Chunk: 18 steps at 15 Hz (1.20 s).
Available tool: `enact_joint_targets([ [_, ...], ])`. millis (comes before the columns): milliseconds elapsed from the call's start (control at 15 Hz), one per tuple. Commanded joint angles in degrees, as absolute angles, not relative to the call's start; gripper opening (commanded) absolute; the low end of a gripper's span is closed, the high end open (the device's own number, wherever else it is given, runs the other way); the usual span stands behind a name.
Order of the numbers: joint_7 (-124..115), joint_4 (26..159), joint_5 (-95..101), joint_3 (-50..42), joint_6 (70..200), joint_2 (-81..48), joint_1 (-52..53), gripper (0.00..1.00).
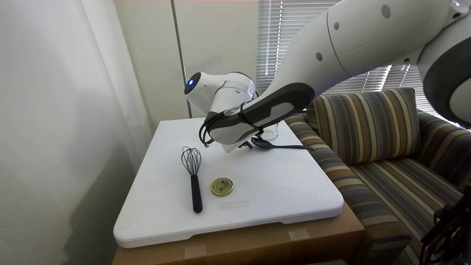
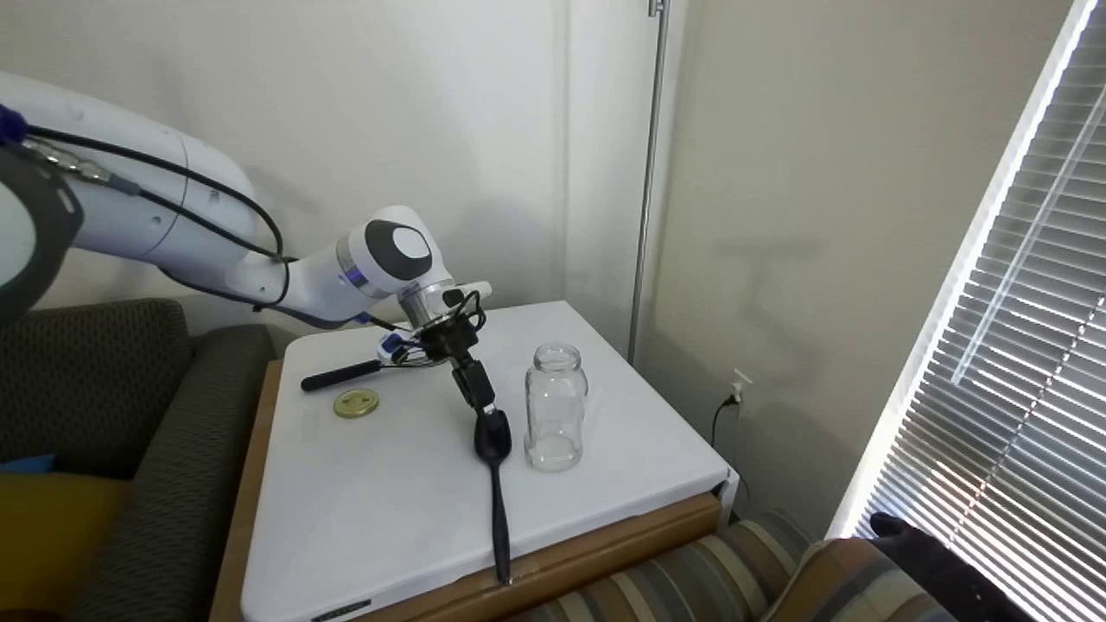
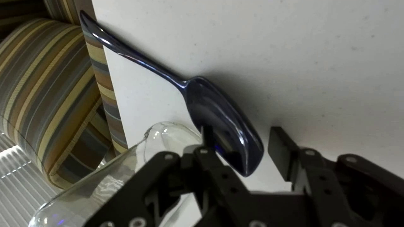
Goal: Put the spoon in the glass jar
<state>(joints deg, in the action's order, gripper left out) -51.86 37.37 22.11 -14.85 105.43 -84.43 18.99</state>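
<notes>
Gently now, complete the grip on the spoon (image 3: 197, 93), stretched from upper left to lower centre in the wrist view, with the bowl (image 2: 493, 441) nearest the hand (image 3: 243, 143). Note parted fingers (image 3: 279, 154) about the bowl's end, not yet gripping: a clear gap before the pad at the right, while on the left cannot tell touch from overlap. Close slowly, probably best a little farther up the bowl, off the narrowing tip. Mind the handle (image 2: 498, 523), poking past the edge of the desk (image 2: 371, 492) at bottom centre in an exterior view; expect a heavy droop on lifting, with so much length beyond the pads. Watch also the glass jar (image 2: 556, 410), upright just right of the bowl in that view, apart from the hand: rise straight and clear the mouth. Then turn the handle downward, likely the easier way in, and lower over the centre of the opening.
</notes>
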Motion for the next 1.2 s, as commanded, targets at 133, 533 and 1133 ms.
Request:
enact_joint_targets([
  [133, -53.0, 39.0, 23.3, -14.4, 108.6, -84.4, 18.3, 0.12],
  [533, -52.8, 38.8, 23.4, -14.3, 108.4, -84.4, 18.4, 0.03],
  [1133, -52.1, 37.4, 23.0, -14.1, 105.6, -84.3, 18.9, 0.02],
])
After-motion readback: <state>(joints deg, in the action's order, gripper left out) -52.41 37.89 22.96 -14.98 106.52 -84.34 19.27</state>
